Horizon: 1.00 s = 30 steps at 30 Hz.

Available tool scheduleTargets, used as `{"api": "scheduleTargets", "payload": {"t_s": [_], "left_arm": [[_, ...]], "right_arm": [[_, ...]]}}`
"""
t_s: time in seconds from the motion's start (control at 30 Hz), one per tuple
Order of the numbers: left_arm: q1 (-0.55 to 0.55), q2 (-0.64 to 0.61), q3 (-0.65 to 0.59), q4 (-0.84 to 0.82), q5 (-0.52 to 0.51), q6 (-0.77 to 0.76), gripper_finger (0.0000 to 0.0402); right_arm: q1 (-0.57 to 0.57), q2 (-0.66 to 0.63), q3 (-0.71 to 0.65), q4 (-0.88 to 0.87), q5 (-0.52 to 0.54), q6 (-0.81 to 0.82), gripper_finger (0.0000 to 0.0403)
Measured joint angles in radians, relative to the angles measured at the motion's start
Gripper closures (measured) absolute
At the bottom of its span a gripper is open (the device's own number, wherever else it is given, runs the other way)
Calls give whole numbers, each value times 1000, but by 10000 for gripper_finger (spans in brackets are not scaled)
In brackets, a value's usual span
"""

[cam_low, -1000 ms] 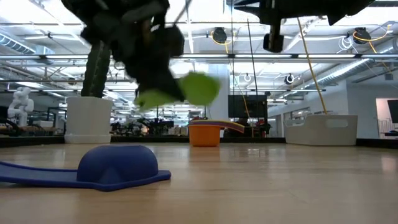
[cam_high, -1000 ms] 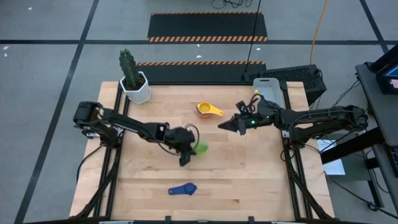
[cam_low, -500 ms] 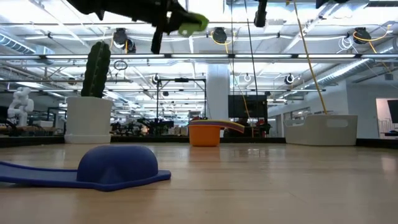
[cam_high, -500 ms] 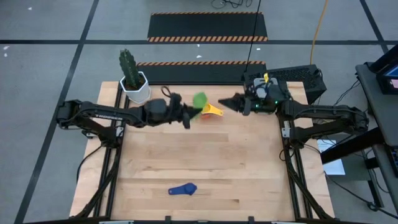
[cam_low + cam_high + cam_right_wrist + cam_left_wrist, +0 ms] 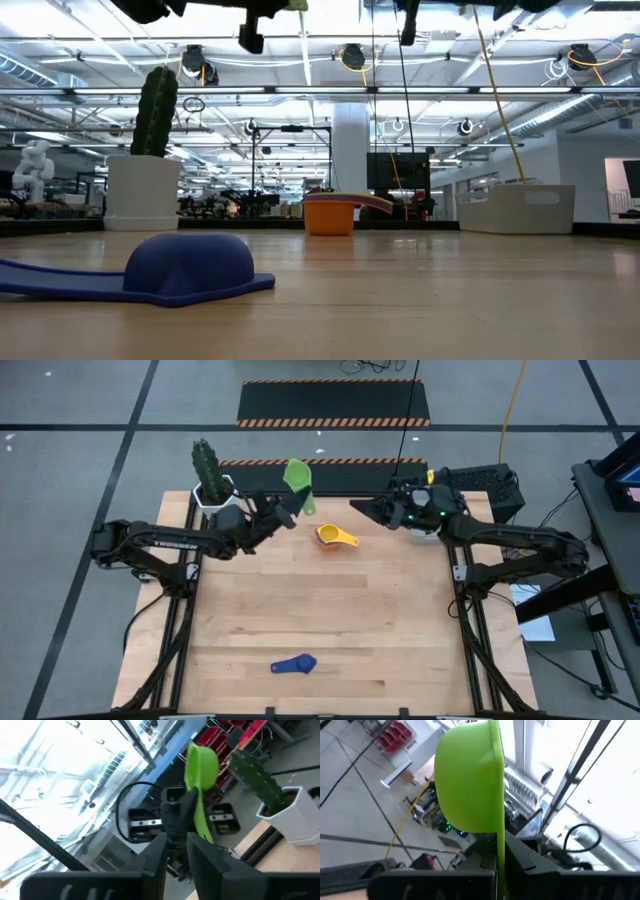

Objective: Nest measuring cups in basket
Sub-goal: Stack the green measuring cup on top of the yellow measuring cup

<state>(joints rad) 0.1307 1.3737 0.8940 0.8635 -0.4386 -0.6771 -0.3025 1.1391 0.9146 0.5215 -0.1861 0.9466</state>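
From above, the left gripper, raised over the table's far edge beside the cactus pot, is clamped on the green measuring cup; the right gripper faces it. In the left wrist view, the fingers pinch the cup's handle. In the right wrist view, that gripper's fingers stand slightly apart, holding nothing.

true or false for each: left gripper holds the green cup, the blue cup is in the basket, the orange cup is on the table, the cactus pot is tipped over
1. The left gripper holds the green cup. True.
2. The dark blue cup is in the basket. False: it lies on the table, near the front edge.
3. The orange cup sits on the table. True.
4. The cactus pot is tipped over. False: it stands upright at the back left corner.
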Motion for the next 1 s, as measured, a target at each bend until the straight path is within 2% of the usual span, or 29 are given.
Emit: {"api": "scheduleTargets", "payload": {"t_s": [0.3,0.5,0.63,1.0], "left_arm": [[-5,80,186,-17,-12,83,396],[-10,146,300,-1,-18,82,396],[-15,173,323,-9,-21,69,396],[-34,215,323,-32,-12,9,395]], "right_arm": [[2,181,0,243,-90,146,287],[2,220,0,397,-107,121,264],[2,218,0,459,-106,62,262],[-3,212,-1,432,-105,54,271]]}}
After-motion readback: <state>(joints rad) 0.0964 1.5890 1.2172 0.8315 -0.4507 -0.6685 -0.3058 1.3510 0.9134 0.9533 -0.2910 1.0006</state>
